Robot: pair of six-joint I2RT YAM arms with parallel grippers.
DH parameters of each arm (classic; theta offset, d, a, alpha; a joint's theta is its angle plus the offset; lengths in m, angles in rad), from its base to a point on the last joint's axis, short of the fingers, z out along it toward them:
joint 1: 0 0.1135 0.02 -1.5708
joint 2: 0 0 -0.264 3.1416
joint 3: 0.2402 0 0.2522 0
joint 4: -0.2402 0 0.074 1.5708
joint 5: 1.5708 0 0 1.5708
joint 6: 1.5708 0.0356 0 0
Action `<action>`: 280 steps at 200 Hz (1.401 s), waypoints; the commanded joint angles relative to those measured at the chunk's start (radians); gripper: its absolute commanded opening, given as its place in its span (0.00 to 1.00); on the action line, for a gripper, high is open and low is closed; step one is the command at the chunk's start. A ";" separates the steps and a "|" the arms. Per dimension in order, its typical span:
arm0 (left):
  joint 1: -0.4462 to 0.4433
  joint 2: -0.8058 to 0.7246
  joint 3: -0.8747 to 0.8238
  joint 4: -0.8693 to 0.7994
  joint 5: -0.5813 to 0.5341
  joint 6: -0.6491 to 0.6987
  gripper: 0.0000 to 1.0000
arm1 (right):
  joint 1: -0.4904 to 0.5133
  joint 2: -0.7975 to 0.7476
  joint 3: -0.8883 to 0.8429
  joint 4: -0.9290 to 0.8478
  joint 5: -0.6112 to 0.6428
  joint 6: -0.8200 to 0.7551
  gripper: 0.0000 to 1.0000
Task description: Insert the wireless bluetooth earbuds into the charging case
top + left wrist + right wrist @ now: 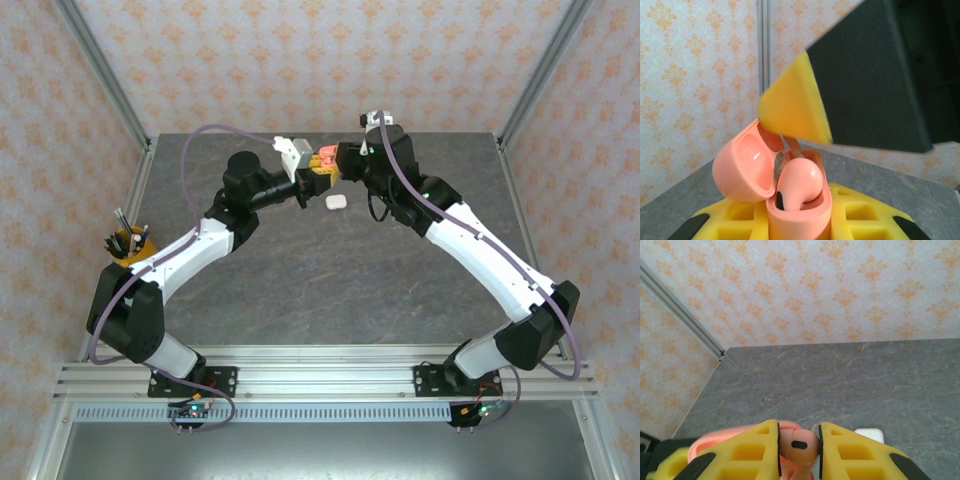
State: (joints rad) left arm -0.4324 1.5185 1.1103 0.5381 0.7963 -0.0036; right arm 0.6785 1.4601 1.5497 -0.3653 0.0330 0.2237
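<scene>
Two arms meet above the far middle of the grey table point(300, 290). The left gripper point(800, 222) is closed down to the width of the pink charging case point(799, 220), which stands upright between its yellow fingers point(725, 222). The case's lid point(740, 170) is swung open to the left in the left wrist view. A salmon-pink earbud point(797, 182) sits in the open body, bulb uppermost. One yellow-tipped finger of the right arm hangs just above it. The right gripper point(799, 442) is nearly closed, with a salmon-pink earbud point(799, 446) seen between its fingers; whether this is a bud it holds or the same bud as the one seated in the case cannot be told. A closed white case point(336, 202) lies on the table just near the grippers. A cup of pens point(130, 245) stands well apart at the left edge.
</scene>
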 commanded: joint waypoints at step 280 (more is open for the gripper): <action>-0.009 0.017 0.065 0.089 0.007 -0.010 0.00 | 0.004 0.022 0.094 -0.118 -0.068 -0.140 0.39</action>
State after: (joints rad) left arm -0.4370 1.5349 1.1313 0.5526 0.8036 -0.0040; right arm 0.6666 1.4662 1.6062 -0.4377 -0.0479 0.0704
